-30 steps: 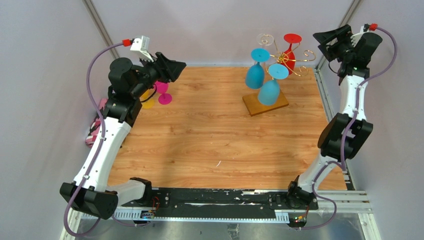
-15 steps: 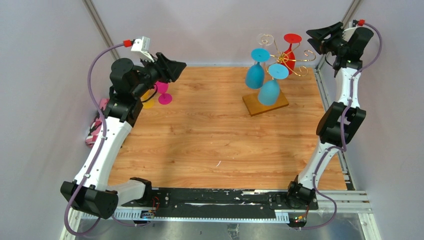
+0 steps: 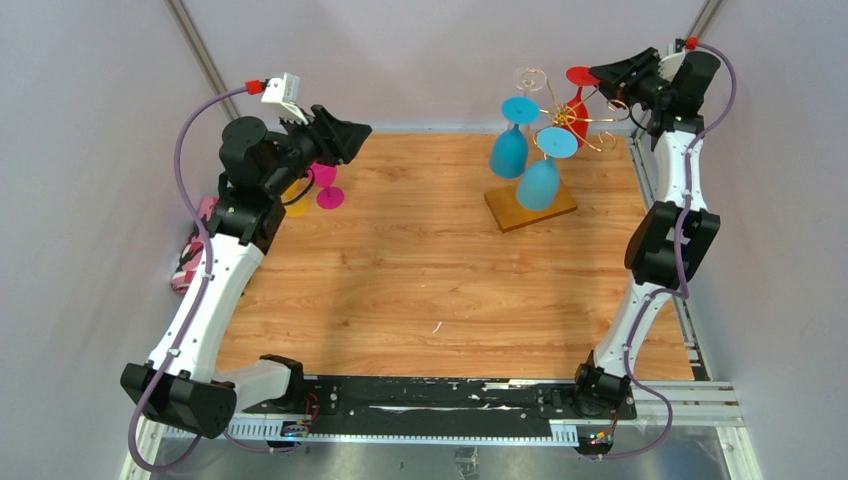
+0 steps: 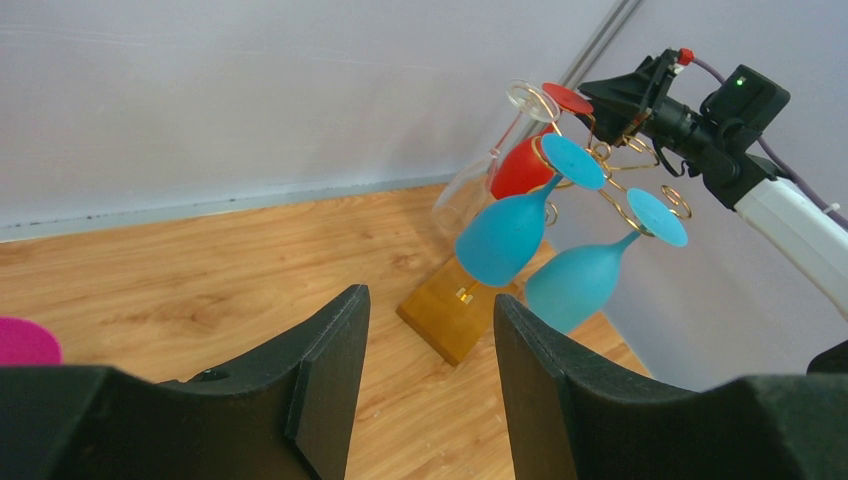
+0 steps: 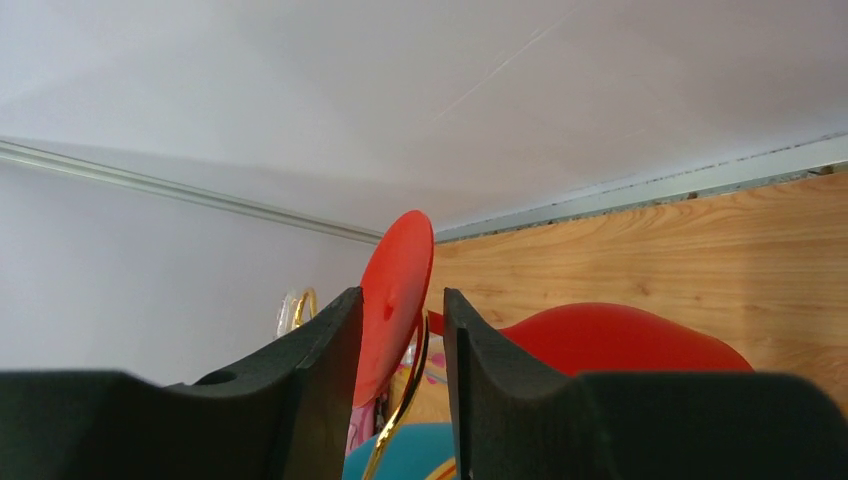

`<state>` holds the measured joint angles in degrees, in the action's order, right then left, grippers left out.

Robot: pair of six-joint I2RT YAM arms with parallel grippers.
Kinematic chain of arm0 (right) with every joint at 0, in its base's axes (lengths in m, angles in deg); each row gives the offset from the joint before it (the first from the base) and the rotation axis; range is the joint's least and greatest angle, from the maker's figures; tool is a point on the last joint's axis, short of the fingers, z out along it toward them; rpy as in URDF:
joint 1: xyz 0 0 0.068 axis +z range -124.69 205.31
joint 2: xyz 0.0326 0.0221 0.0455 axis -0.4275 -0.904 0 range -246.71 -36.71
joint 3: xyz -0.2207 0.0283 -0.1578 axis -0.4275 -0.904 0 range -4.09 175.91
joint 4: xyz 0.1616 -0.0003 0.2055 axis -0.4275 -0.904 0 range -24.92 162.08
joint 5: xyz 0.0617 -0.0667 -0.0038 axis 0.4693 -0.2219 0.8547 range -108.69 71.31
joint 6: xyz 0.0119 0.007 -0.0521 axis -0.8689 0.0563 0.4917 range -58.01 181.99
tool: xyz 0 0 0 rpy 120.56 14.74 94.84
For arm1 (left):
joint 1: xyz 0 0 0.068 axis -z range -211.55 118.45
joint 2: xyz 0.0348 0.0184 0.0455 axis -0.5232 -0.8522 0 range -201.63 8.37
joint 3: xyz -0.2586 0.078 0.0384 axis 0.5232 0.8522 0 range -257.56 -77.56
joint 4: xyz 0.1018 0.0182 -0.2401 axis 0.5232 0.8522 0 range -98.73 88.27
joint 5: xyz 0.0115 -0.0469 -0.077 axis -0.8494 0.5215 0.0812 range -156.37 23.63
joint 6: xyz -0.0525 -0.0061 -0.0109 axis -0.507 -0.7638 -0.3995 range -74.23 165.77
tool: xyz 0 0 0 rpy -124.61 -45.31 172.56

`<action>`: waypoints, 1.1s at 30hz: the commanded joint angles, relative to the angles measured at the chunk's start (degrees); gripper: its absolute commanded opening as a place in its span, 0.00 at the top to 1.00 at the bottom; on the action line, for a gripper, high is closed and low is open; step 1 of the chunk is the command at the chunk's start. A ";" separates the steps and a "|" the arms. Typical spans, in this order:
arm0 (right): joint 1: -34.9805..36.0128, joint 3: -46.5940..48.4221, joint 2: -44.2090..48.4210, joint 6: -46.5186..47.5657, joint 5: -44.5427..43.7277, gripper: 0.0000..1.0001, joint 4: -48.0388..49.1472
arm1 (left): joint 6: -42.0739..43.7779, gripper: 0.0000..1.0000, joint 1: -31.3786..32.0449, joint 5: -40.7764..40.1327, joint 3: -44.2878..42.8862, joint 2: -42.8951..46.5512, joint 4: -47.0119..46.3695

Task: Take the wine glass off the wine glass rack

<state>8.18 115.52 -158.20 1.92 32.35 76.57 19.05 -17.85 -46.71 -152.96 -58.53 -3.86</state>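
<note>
The wine glass rack (image 3: 577, 121) is gold wire on an amber wooden base (image 3: 530, 209) at the back right. Upside down on it hang a red wine glass (image 3: 578, 105), two blue glasses (image 3: 510, 149) and a clear glass (image 3: 528, 79). My right gripper (image 3: 602, 73) is open, high at the rack's top. In the right wrist view its jaws (image 5: 403, 310) straddle the red glass's foot disc (image 5: 398, 285) and a gold wire arm (image 5: 408, 390), with gaps on both sides. The red bowl (image 5: 620, 335) lies behind. My left gripper (image 3: 362, 130) is open and empty at the far left (image 4: 428, 297).
A pink glass (image 3: 328, 190) and a yellow glass (image 3: 297, 205) stand under the left arm near the table's left edge. Grey walls close in the back and both sides. The rack also shows in the left wrist view (image 4: 610, 160).
My right arm has swung left to the rack, and its open jaws have come around the red glass's foot. The left arm has not moved.
</note>
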 commanded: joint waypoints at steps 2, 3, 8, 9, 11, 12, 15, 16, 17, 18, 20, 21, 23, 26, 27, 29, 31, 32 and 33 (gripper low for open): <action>0.47 1.40 -1.38 0.02 0.78 0.61 -0.21 | 1.02 0.46 0.37 -0.65 0.42 1.26 -0.04; 0.43 1.41 -1.38 0.16 0.54 0.62 -0.33 | 0.90 0.46 0.37 -0.53 0.42 1.24 -0.17; -0.13 1.78 -1.58 -0.54 -0.24 0.74 0.56 | 0.23 0.46 0.37 -0.09 0.55 0.93 -0.81; -0.21 2.17 -1.78 -1.02 -0.20 0.75 0.80 | 0.14 0.46 0.37 0.12 0.64 0.90 -0.97; -0.47 2.69 -1.94 -1.56 -0.24 0.76 1.24 | 0.01 0.46 0.37 0.39 0.73 0.83 -1.08; -0.60 2.80 -1.87 -1.97 -0.46 0.76 1.61 | -0.07 0.46 0.37 0.56 0.75 0.86 -1.15; -0.82 4.10 -2.02 -2.65 -0.48 0.82 1.82 | -0.17 0.47 0.37 0.73 1.00 0.92 -1.25; -0.81 4.66 -2.22 -2.86 -0.24 0.84 1.76 | -0.25 0.47 0.37 0.69 1.10 1.03 -1.34; -0.88 5.06 -2.40 -3.08 -0.03 0.85 1.75 | -0.26 0.47 0.37 0.63 1.14 1.08 -1.37; -0.83 5.14 -2.43 -3.24 0.01 0.87 1.75 | -0.31 0.47 0.37 0.64 1.13 1.09 -1.43; -0.85 5.15 -2.28 -3.24 -0.03 0.93 1.62 | -0.41 0.48 0.37 0.79 1.19 1.23 -1.63; -0.89 5.04 -2.15 -3.09 -0.17 0.99 1.46 | -0.49 0.48 0.37 0.89 1.33 1.28 -1.83; -1.05 4.97 -1.70 -2.35 -0.75 1.00 0.81 | -0.54 0.48 0.37 1.02 1.53 1.30 -2.04; -1.53 4.67 -1.37 -2.33 -1.30 1.00 0.62 | -0.53 0.48 0.37 1.07 1.84 1.11 -1.97; -1.73 4.71 -1.38 -2.59 -1.16 1.00 0.87 | -0.52 0.48 0.37 1.11 1.94 1.01 -1.96; -2.15 4.51 -1.02 -2.76 -1.12 1.00 1.07 | -0.60 0.48 0.37 1.23 2.19 0.81 -1.96; -2.49 4.21 -0.51 -2.41 -1.27 1.00 1.13 | -0.65 0.48 0.37 1.26 2.41 0.67 -2.19; -2.62 4.33 -0.35 -1.83 -1.30 1.00 1.09 | -0.69 0.48 0.35 1.30 2.51 0.61 -2.41; -2.71 4.54 -0.25 -1.21 -1.16 0.98 0.90 | -0.82 0.48 0.37 1.34 2.60 0.50 -2.52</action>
<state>7.09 118.03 -160.28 -1.14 31.92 76.77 18.66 -17.85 -46.08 -151.38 -58.22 -4.61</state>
